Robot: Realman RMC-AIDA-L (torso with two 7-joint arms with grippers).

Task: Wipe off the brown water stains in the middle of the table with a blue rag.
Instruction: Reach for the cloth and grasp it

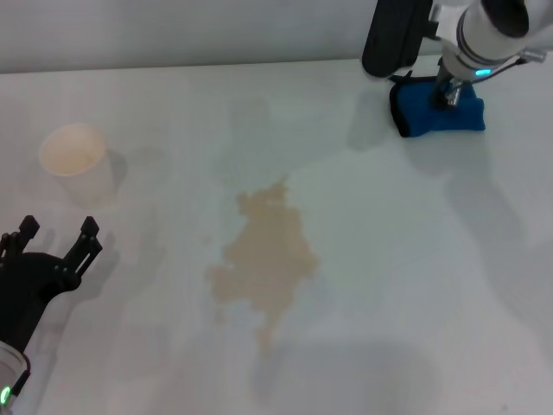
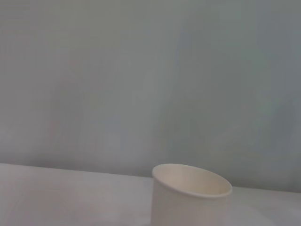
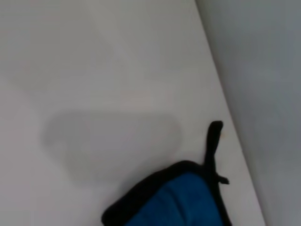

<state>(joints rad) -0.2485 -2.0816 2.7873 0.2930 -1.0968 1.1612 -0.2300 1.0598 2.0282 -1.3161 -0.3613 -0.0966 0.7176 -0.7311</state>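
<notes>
Head view shows the right gripper point(image 1: 451, 93) just above the blue rag point(image 1: 436, 112) at the table's point(image 1: 432, 259) far right; whether its fingers have clenched, I cannot tell. Grip firmly, then sweep across the brown water stains point(image 1: 263, 259) mid-table

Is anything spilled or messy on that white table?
Yes. A ragged tan puddle, the brown water stains, lies spread mid-table, trailing a thin tail toward the robot. The paper cup stands upright, apart from it, and the blue rag sits far right.

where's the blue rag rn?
Head view: blue rag at the table's far right, under the right gripper, far from the brown stain.
</notes>
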